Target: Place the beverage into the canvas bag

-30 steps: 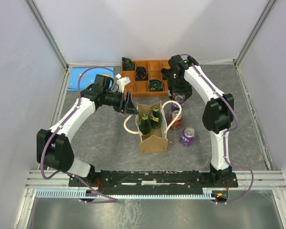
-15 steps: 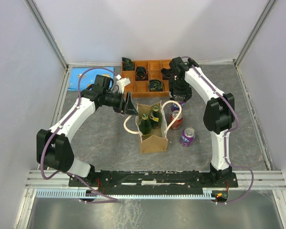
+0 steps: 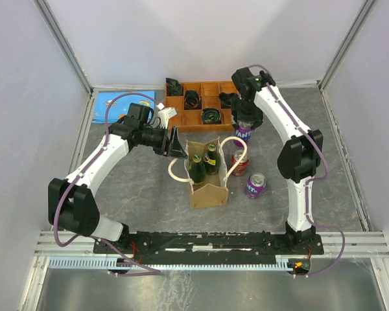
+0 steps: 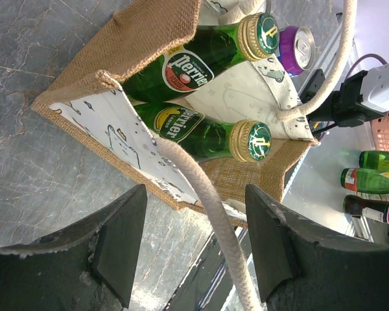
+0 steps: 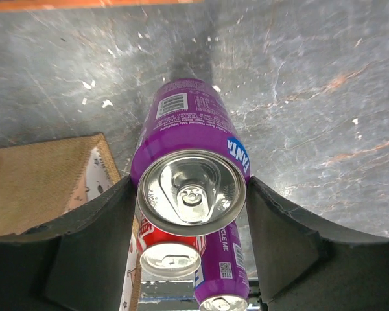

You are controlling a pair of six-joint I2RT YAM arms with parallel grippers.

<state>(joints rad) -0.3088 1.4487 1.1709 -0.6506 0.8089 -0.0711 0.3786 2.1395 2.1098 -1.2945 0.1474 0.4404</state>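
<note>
My right gripper is shut on a purple Fanta can, the beverage, and holds it upright off the table behind the canvas bag. In the right wrist view the can fills the gap between the fingers of the right gripper, which press both its sides. The bag holds two green Perrier bottles. My left gripper stands open at the bag's far left corner. One white rope handle runs loose between its fingers.
A red can and a second purple can stand right of the bag. A wooden compartment tray with dark objects sits at the back. A blue item lies at the back left.
The right gripper has closed on the purple can and raised it a little off the table. The left arm has stayed put.
</note>
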